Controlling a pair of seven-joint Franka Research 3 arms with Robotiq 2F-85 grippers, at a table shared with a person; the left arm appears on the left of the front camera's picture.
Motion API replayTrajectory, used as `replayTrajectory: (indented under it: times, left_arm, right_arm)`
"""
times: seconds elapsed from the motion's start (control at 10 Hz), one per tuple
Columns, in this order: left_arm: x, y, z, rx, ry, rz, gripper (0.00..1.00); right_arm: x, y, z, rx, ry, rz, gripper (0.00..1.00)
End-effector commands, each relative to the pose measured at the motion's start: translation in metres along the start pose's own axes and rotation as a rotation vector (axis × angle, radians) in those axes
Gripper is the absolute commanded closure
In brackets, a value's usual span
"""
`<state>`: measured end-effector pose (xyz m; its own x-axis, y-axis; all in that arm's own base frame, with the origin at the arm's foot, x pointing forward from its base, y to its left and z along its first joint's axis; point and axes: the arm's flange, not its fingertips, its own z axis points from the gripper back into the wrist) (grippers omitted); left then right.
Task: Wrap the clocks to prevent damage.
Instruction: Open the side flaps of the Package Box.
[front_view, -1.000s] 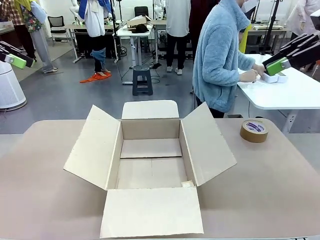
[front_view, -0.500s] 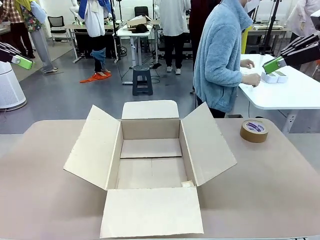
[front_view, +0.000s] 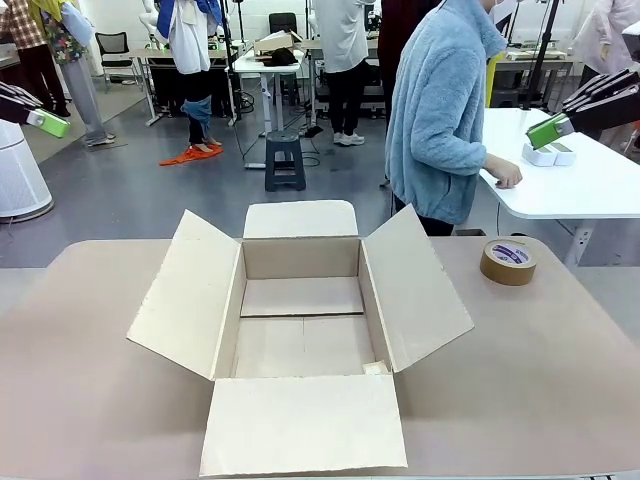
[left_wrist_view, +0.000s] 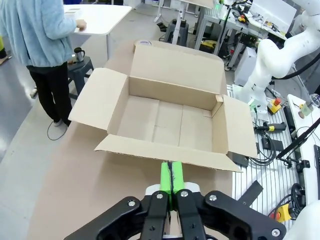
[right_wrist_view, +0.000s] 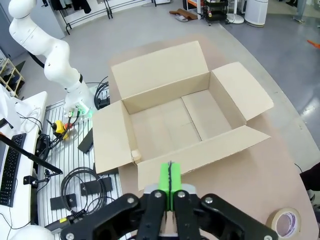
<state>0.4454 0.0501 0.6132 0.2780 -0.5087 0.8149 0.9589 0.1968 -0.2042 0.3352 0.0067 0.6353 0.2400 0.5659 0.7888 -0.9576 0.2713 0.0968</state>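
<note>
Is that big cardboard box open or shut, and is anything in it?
Open and empty: the cardboard box has all four flaps folded outward, and its bare floor shows nothing inside.

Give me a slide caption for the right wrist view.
Shut right gripper poised above an empty open cardboard box, tape roll nearby.

The cardboard box (front_view: 300, 330) is pale tan, on a muted pinkish-brown table (front_view: 80, 380). The tape roll (front_view: 508, 262) is brown, its white label printed in blue. The person's fleece jacket (front_view: 435, 110) is light blue. The left end effector (left_wrist_view: 171, 172) and right end effector (right_wrist_view: 170, 175) are black with bright green pads.
</note>
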Motion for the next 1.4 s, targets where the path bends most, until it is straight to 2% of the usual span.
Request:
replayTrajectory:
  times: [0.0, 0.4, 0.5, 0.6, 0.8, 0.9, 1.0, 1.2, 1.3]
  left_arm:
    - [0.002, 0.004, 0.003, 0.010, 0.001, 0.023, 1.00]
    - [-0.001, 0.001, 0.000, 0.000, 0.001, 0.005, 1.00]
    - [0.010, -0.004, -0.013, 0.085, 0.035, 0.088, 1.00]
    - [0.027, -0.020, -0.034, 0.128, 0.088, 0.137, 1.00]
    - [0.059, -0.061, -0.086, 0.281, 0.191, 0.256, 1.00]
    - [0.066, -0.076, -0.111, 0.346, 0.243, 0.333, 1.00]
    - [0.067, -0.089, -0.136, 0.395, 0.295, 0.358, 1.00]
    - [0.068, -0.103, -0.178, 0.514, 0.386, 0.475, 1.00]
    - [0.068, -0.104, -0.193, 0.588, 0.412, 0.510, 1.00]
  right_arm:
    - [-0.009, -0.003, 0.000, -0.022, 0.024, 0.003, 1.00]
    - [-0.001, -0.001, 0.002, -0.007, 0.001, -0.003, 0.99]
    - [0.015, 0.009, -0.022, -0.046, 0.021, -0.113, 0.99]
    - [0.033, 0.019, -0.056, -0.044, 0.083, -0.180, 0.99]
    - [0.067, 0.034, -0.125, -0.151, 0.231, -0.380, 0.99]
    - [0.075, 0.035, -0.150, -0.204, 0.271, -0.511, 0.99]
    - [0.078, 0.030, -0.169, -0.234, 0.257, -0.608, 0.99]
    - [0.077, 0.010, -0.192, -0.402, 0.265, -0.744, 0.99]
    - [0.074, 0.007, -0.199, -0.478, 0.315, -0.786, 0.99]
